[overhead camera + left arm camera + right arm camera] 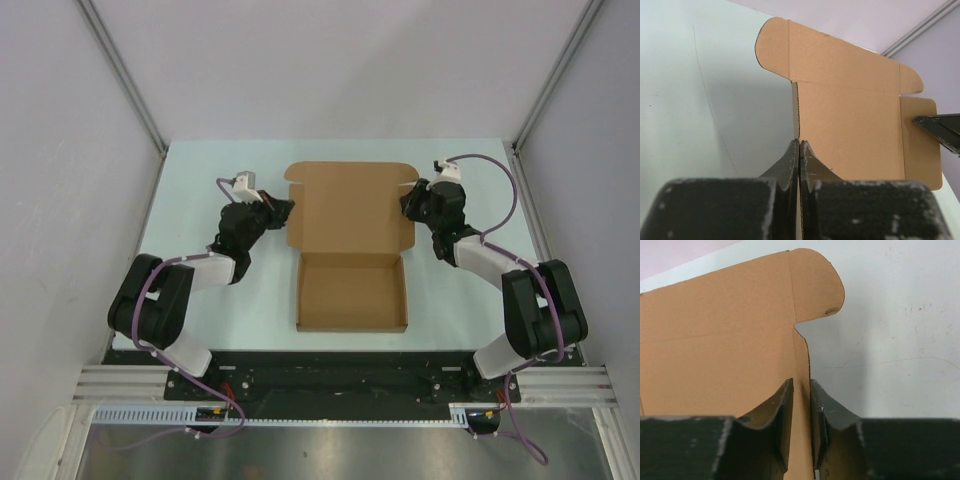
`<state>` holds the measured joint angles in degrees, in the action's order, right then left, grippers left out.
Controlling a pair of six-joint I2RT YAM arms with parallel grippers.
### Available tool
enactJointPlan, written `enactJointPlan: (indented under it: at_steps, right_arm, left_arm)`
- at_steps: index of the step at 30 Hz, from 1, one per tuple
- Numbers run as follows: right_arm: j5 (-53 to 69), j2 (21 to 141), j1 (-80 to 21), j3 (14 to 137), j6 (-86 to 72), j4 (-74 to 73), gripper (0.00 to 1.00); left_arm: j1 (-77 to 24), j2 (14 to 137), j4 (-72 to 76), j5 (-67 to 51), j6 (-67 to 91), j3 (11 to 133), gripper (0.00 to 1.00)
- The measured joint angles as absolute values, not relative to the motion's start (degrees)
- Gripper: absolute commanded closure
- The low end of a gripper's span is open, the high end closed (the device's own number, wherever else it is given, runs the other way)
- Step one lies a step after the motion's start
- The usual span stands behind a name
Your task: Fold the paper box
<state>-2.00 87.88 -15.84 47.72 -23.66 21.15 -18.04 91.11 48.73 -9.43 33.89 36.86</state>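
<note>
Nearest the bases, the paper box (350,290) sat mid-table (200,200), its tray end already walled up and its long axis running straight away from me. Beyond the tray the lid panel (350,210) stood raised, and both arms were there. The left gripper (799,145) was pressed together, pinching the raised edge of the lid's left side. The right gripper (801,385) straddled the right side's upright edge, fingers close on either face, though I couldn't tell whether they truly clamped. The box lay inboard of each gripper, neither arm nearer. Farthest off, the lid's tabbed front strip was unfolded. I judged the lid would have to swing back toward me about its crosswise crease.
</note>
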Motion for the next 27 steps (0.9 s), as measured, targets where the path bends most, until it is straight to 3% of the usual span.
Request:
enactJointPlan:
  at_steps: [3, 5, 6, 7, 8, 11, 18, 27]
  right_arm:
    - [-1.7, 87.9, -15.6, 47.7, -23.7, 21.1, 0.86]
    - [-1.4, 87.9, -15.5, 47.7, -23.8, 21.2, 0.91]
    - [-1.2, 87.9, -15.5, 47.7, -23.8, 21.3, 0.93]
    - [-1.0, 87.9, -15.5, 47.7, -23.8, 21.3, 0.94]
    - [-1.0, 87.9, -15.5, 47.7, -23.7, 21.3, 0.96]
    - [-0.8, 87.9, -15.5, 47.7, -23.7, 21.2, 0.98]
    - [-0.8, 87.9, -15.5, 47.7, -23.5, 21.1, 1.00]
    - [-0.5, 87.9, -15.5, 47.7, -23.5, 21.2, 1.00]
  left_arm:
    - [-18.0, 91.1, 48.7, -9.4, 33.9, 36.9, 1.00]
    - [-18.0, 91.1, 48.7, -9.4, 33.9, 36.9, 0.92]
    - [-18.0, 91.1, 48.7, -9.4, 33.9, 36.9, 0.87]
    - [-18.0, 91.1, 48.6, -9.4, 33.8, 36.9, 0.74]
    - [-18.0, 91.1, 48.5, -9.4, 33.7, 36.9, 0.67]
    - [-17.9, 90.9, 47.3, -9.4, 33.4, 36.9, 0.54]
    - [-15.6, 90.8, 46.0, -11.3, 35.1, 38.2, 0.52]
    - [-14.1, 94.6, 46.7, -15.7, 37.6, 42.2, 0.59]
